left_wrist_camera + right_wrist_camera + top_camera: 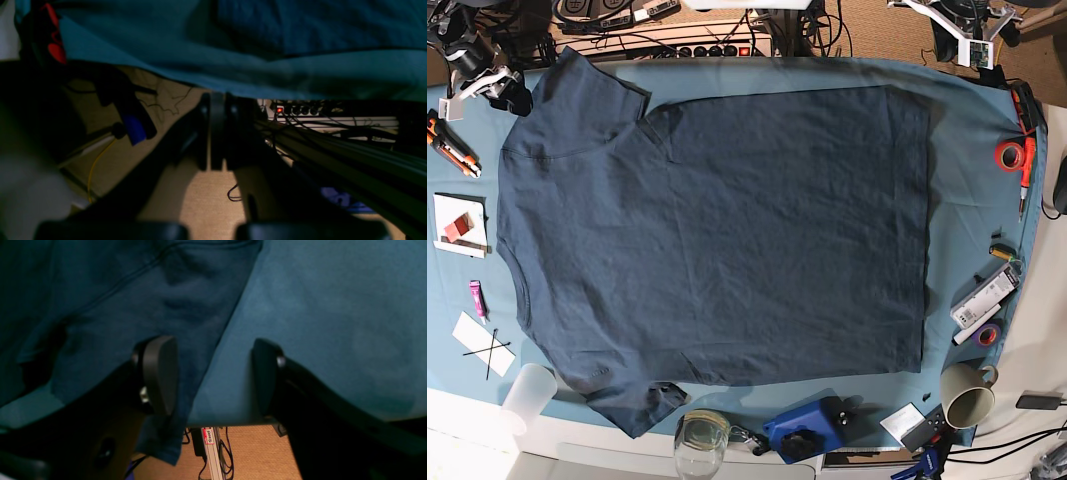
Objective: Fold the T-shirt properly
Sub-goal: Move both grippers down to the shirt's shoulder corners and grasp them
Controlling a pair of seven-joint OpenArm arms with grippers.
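Teal tablecloth (975,225), T-shirt (757,240), far sleeve's underside hidden

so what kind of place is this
Probably a workshop or robotics lab: a red tape roll, a caliper-like tool or pliers set and a mug share the cloth-covered table with a shirt.

On the cloth-covered table (972,200), in the base view, a mug (968,396) sits at four o'clock, with a roll of purple tape (987,334) just beside it toward one o'clock. A roll of red tape (1009,156) lies at two o'clock. A glass jar (701,445) and a blue box (804,430) stand near six o'clock. Toward eight o'clock are a white cup (529,398) and a pink tube (477,299).
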